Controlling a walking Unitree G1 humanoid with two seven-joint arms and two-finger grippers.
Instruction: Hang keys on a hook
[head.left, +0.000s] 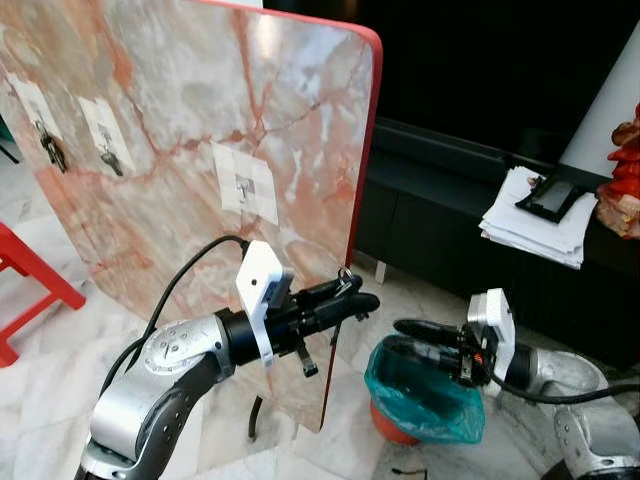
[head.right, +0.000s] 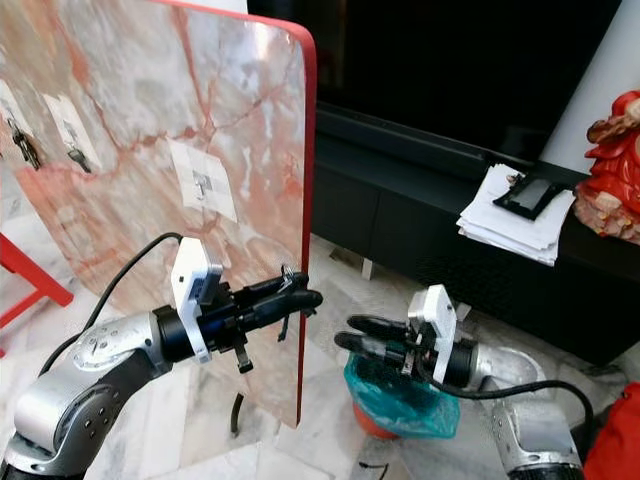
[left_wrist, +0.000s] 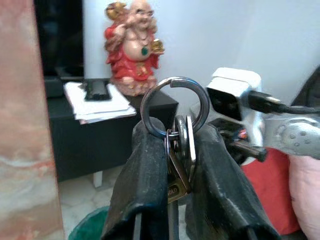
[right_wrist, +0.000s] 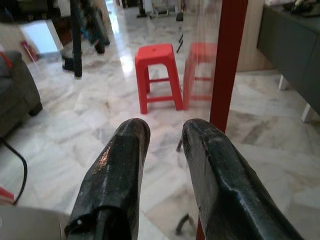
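A bunch of keys (left_wrist: 176, 155) on a steel ring (left_wrist: 174, 106) is pinched between the black fingers of my left gripper (head.left: 357, 296), which is shut on it. That gripper is held near the red right edge of an upright marble board (head.left: 200, 110). An empty white stick-on hook (head.left: 244, 186) sits on the board above and to the left of the gripper. Two more hooks (head.left: 50, 148) (head.left: 110, 158) further left each carry a dark item. My right gripper (head.left: 405, 340) hovers open over a bin, nothing between its fingers (right_wrist: 122, 150).
A bin with a green liner (head.left: 425, 395) stands on the marble floor below the right gripper. A red stool (head.left: 25, 280) is at the left. Behind, a black cabinet (head.left: 440, 200) holds stacked papers (head.left: 530, 215) and a red figurine (head.left: 625, 180).
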